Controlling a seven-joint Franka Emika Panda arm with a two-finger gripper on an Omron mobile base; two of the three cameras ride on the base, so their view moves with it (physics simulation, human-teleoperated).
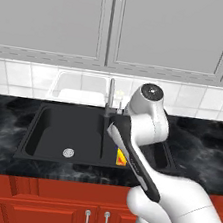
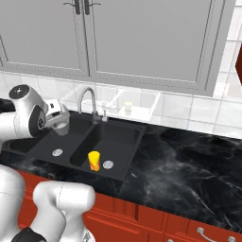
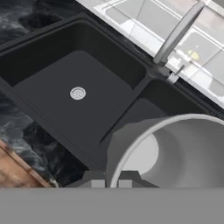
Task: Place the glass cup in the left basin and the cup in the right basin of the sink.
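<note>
My gripper [image 2: 60,121] is shut on the glass cup [image 2: 63,126], a see-through grey tumbler that hangs above the left basin [image 2: 45,143] of the black sink. In the hand view the glass cup [image 3: 175,148] fills the lower right, its rim pinched at my gripper [image 3: 111,183], with the left basin [image 3: 52,83] and its silver drain [image 3: 78,93] below. The cup [image 2: 94,160], yellow with a red-orange mark, stands upright in the right basin [image 2: 116,139] beside that bowl's drain. From the left base view the cup [image 1: 121,157] peeks out behind my arm.
A curved chrome faucet [image 2: 88,98] rises behind the sink's divider. A pale reflection of the sink shows in the tiled wall behind it. Black marble counter [image 2: 189,160] stretches to the right, and grey wall cabinets [image 2: 142,38] hang overhead.
</note>
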